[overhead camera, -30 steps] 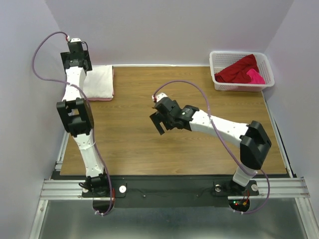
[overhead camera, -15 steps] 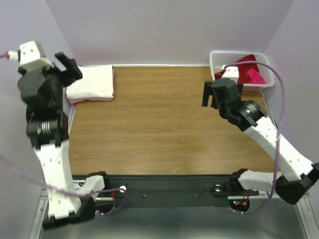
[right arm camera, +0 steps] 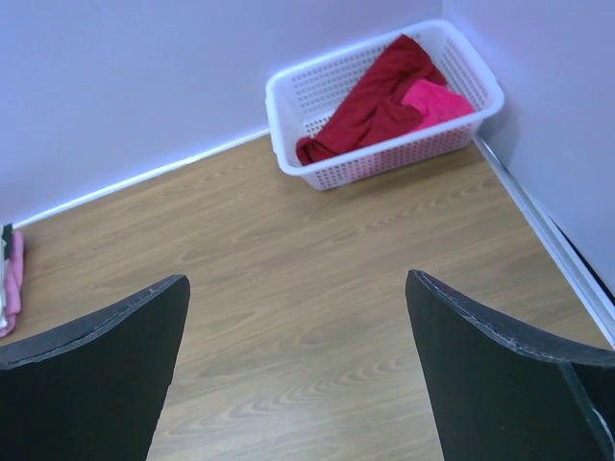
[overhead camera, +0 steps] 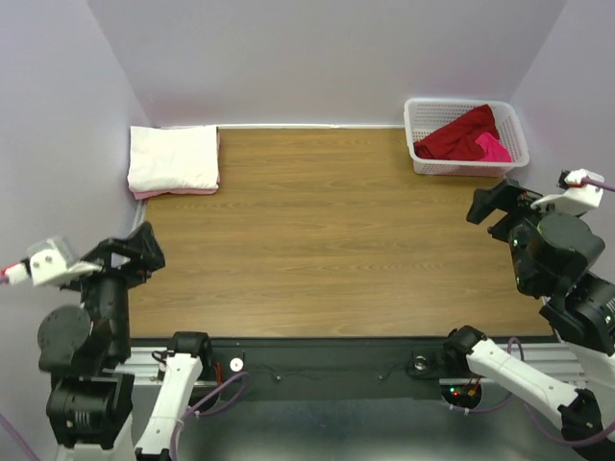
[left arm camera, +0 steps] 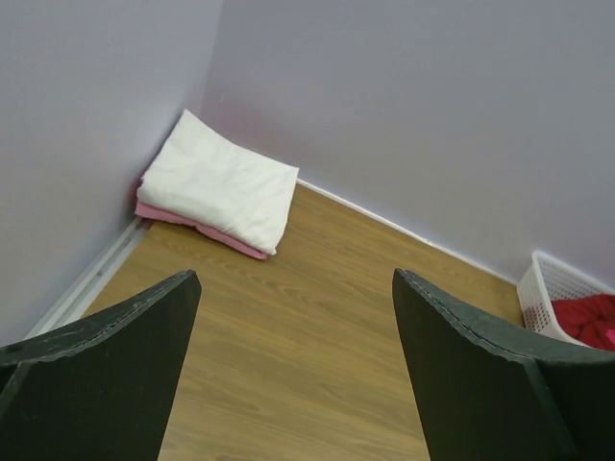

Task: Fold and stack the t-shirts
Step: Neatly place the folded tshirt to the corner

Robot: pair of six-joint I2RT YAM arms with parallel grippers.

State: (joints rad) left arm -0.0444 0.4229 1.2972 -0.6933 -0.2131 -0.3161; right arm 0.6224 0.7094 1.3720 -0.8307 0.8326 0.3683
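Note:
A folded white t-shirt [overhead camera: 174,157] lies on a folded pink t-shirt [overhead camera: 178,191] in the table's far left corner; the left wrist view shows the white one [left arm camera: 221,182] above the pink edge [left arm camera: 197,223]. A dark red t-shirt [overhead camera: 457,134] and a magenta t-shirt [overhead camera: 493,148] lie crumpled in the white basket [overhead camera: 419,144]. My left gripper [overhead camera: 135,254] hangs open and empty over the near left edge, far from the stack. At the right edge my right gripper [overhead camera: 495,204] is open and empty, short of the basket. Wood shows between the left gripper [left arm camera: 295,279] and right gripper [right arm camera: 298,279] fingers.
Purple walls close in the table on the left, back and right. The basket [right arm camera: 288,106] with the dark red t-shirt [right arm camera: 370,106] and magenta t-shirt [right arm camera: 437,99] sits in the back right corner. A metal rail [overhead camera: 317,363] runs along the near edge.
Both arms have drawn back from the table. The left left the stack for the near left corner. The right swung from the middle past the basket to the right edge.

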